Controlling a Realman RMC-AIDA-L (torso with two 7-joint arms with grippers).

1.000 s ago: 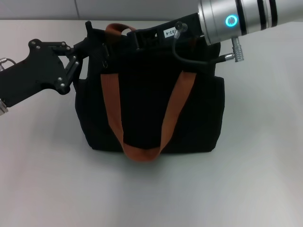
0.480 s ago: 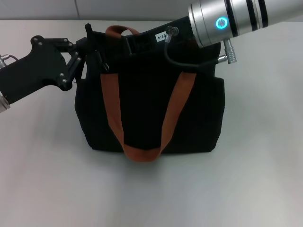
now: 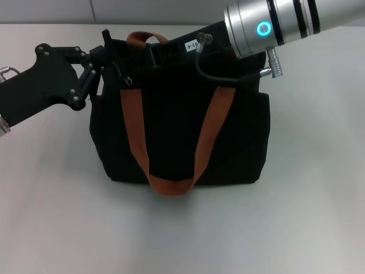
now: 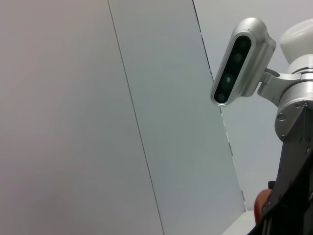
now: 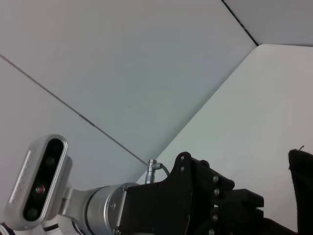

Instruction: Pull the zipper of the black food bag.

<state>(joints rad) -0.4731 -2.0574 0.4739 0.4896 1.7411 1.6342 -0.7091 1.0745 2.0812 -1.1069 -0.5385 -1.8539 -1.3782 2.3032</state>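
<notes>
The black food bag [image 3: 182,131] stands upright on the table in the head view, one rust-brown handle [image 3: 134,131] hanging down its front. My left gripper [image 3: 104,56] is at the bag's top left corner and looks shut on the fabric edge there. My right gripper [image 3: 157,52] lies over the bag's top edge, left of centre, dark against the bag. A small greyish tab [image 3: 128,81], possibly the zipper pull, hangs near the top left. In the right wrist view the left gripper [image 5: 205,196] shows beside the bag's corner [image 5: 301,186].
The grey table [image 3: 182,228] extends in front of and to both sides of the bag. A grey panelled wall [image 4: 146,98] stands behind. The left wrist view shows the robot's right wrist camera [image 4: 239,61] and a bit of orange handle [image 4: 261,201].
My right arm has moved to the left along the bag's top. My left gripper has stayed in place at the bag's corner.
</notes>
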